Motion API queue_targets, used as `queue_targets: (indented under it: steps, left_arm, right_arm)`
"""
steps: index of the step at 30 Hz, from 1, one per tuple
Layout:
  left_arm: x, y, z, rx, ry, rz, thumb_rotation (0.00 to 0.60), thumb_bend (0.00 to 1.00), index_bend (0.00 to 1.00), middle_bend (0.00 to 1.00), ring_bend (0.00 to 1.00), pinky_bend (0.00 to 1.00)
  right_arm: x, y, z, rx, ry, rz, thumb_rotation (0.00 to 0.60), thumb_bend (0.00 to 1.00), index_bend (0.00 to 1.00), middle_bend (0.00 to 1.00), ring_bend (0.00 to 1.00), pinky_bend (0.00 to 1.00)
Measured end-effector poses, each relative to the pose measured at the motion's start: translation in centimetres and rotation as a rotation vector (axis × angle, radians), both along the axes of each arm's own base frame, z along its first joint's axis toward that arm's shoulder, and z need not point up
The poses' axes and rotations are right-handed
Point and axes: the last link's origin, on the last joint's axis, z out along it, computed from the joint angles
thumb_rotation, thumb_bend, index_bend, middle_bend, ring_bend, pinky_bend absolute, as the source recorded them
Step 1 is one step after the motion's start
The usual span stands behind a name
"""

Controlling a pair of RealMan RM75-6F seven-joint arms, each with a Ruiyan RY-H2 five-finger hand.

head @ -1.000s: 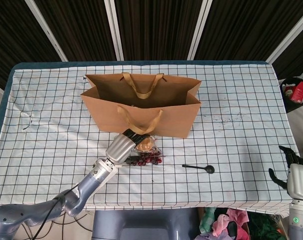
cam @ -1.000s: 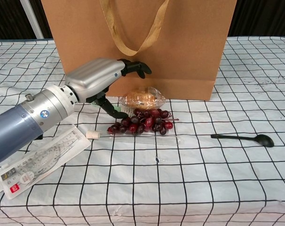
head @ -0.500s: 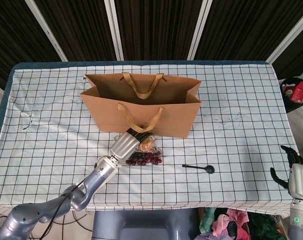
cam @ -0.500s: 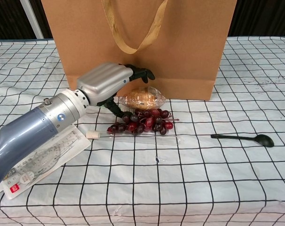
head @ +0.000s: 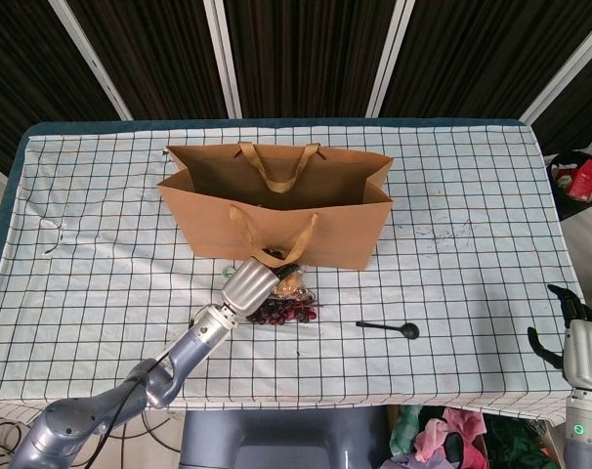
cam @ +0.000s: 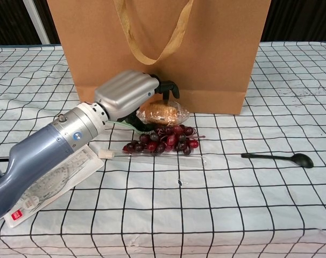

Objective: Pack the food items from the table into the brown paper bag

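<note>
The brown paper bag (head: pixel 276 210) stands open and upright mid-table; in the chest view its front wall (cam: pixel 206 48) fills the back. Just in front of it lies a wrapped bread roll (cam: pixel 164 113), also seen from the head camera (head: pixel 291 283), with a bunch of dark red grapes (cam: pixel 163 140) (head: pixel 281 313) against its near side. My left hand (cam: pixel 128 94) (head: pixel 249 286) reaches over the roll's left end, fingers (cam: pixel 165 87) closing around it, nothing lifted. My right hand (head: pixel 574 342) hangs off the table's right front corner, holding nothing.
A black spoon (cam: pixel 278 157) (head: pixel 389 327) lies right of the grapes. A packaged ruler and protractor set (cam: pixel 50 183) sits under my left forearm, a clear tube with a pale stopper beside it. A bin with a red box (head: pixel 584 181) stands beyond the table's right edge.
My left hand has moved forward and to the right, from beside the grapes to over the bread roll's left end. The food, bag and right hand have not moved.
</note>
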Motion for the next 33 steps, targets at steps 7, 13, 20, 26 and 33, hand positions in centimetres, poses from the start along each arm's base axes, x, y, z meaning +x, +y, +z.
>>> queue_targets:
  steps: [7,13,20,26,33]
  left_arm:
    - [-0.1,-0.1,0.2,0.018,0.001,-0.016,0.6,0.29,0.32,0.44,0.3,0.36]
    - [0.1,-0.6,1.0,0.027,-0.048,-0.036,0.6,0.29,0.32,0.44,0.3,0.36]
    - [1.0,-2.5,3.4,0.04,-0.189,-0.1,0.6,0.29,0.33,0.45,0.3,0.36]
    - [2.3,-5.1,5.7,-0.01,-0.269,-0.162,0.6,0.29,0.33,0.45,0.3,0.36]
    - [4.8,-8.2,9.0,-0.087,-0.352,-0.222,0.6,0.29,0.33,0.45,0.3,0.36]
  right_arm:
    - [0.0,0.0,0.1,-0.006,-0.004,0.001,0.6,0.26,0.21,0.22,0.31,0.3]
    - [0.1,0.0,0.2,-0.019,-0.006,0.002,0.6,0.27,0.21,0.22,0.31,0.3]
    - [0.1,0.0,0.4,-0.037,-0.008,0.002,0.6,0.27,0.21,0.22,0.31,0.3]
    - [0.1,0.0,0.6,-0.057,-0.008,0.0,0.6,0.27,0.22,0.22,0.31,0.3]
    - [0.1,0.0,0.7,-0.064,-0.008,-0.001,0.6,0.27,0.22,0.22,0.31,0.3]
